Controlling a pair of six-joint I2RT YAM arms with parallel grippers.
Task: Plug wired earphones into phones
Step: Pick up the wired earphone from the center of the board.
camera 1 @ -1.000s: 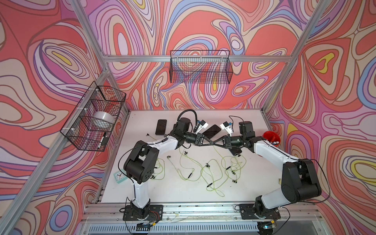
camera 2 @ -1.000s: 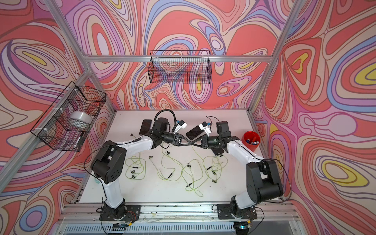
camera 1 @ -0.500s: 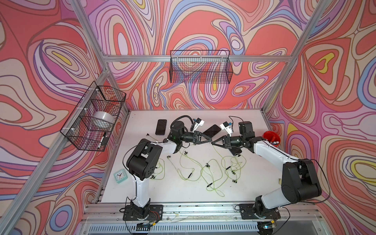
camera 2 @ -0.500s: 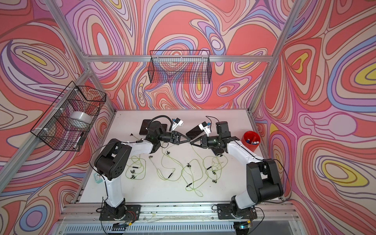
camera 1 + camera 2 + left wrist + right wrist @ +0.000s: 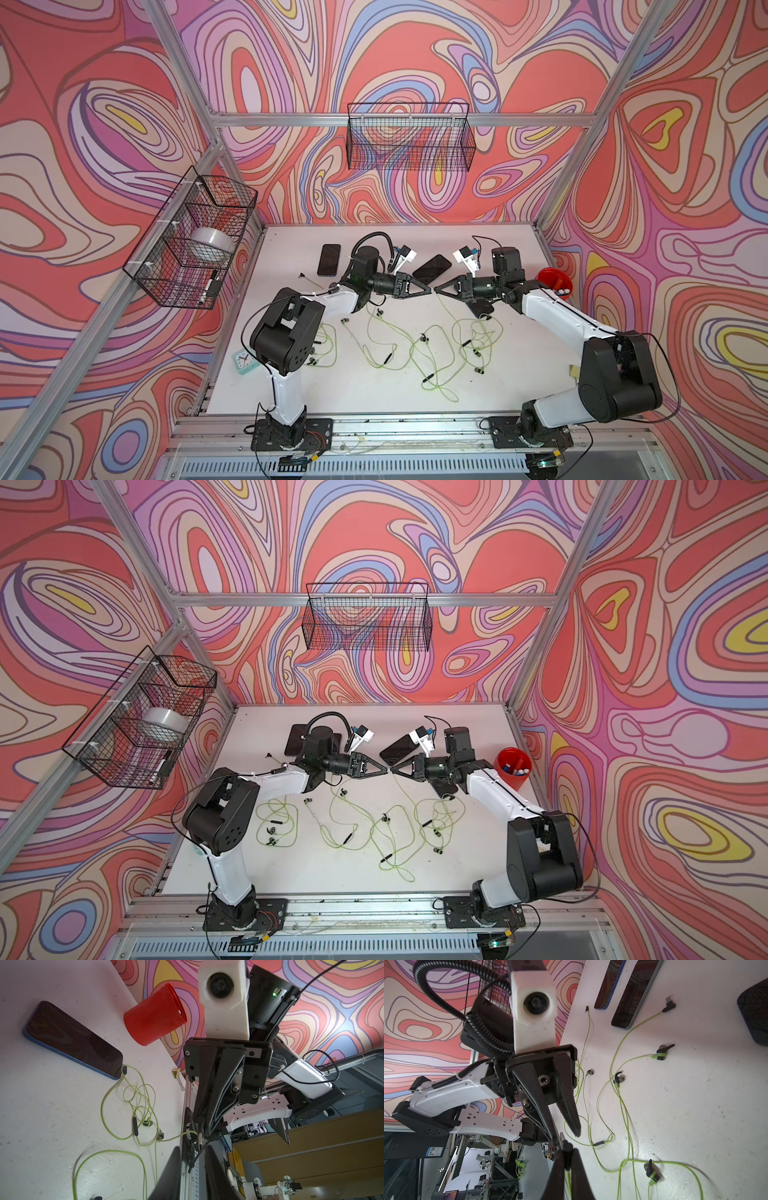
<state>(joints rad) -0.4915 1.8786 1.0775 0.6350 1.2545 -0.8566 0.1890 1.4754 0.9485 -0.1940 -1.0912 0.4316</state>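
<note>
Half a second back the tools were already tip to tip; now the left tool (image 5: 429, 289), jaws slightly apart, still meets the right tool (image 5: 437, 289), clamped on an earphone plug (image 5: 200, 1138).

Bright, even light is falling from above onto the white table (image 5: 374, 390) in both top views, leaving only soft shadows under the wired earphones (image 5: 653, 1175). The patterned wall (image 5: 342, 1012) is mirroring in a phone (image 5: 70, 1041) screen; wrist views are bowing lines near their edges.

Red cup (image 5: 556, 281) and mint clock (image 5: 243, 360) sit at opposite table (image 5: 332, 390) edges.
</note>
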